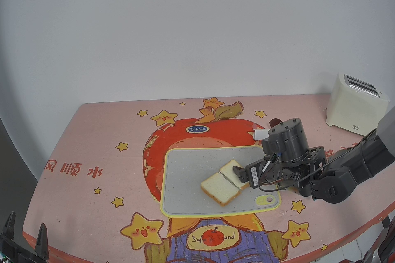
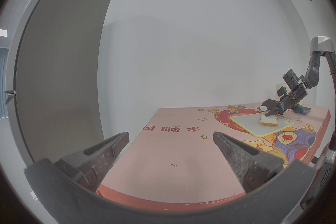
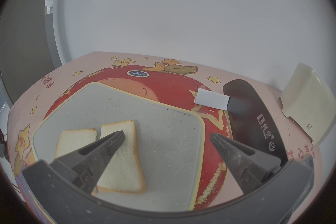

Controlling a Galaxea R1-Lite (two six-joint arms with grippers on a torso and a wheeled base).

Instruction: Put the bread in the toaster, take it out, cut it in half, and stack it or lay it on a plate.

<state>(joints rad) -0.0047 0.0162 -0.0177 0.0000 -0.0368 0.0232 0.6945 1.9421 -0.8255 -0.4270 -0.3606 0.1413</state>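
In the head view the right arm (image 1: 354, 169) hides most of the dark broad-bladed steel knife (image 1: 275, 121) — just its tip pokes out behind the wrist. In the right wrist view a finger (image 3: 245, 161) of the right end effector (image 3: 167, 136) covers the blade's near end — the handle cannot be made out.

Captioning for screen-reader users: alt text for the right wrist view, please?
Two bread pieces lie together on a grey cutting board, the open right gripper close over them. A black knife lies on the pink table beside the board, a cream toaster farther off.
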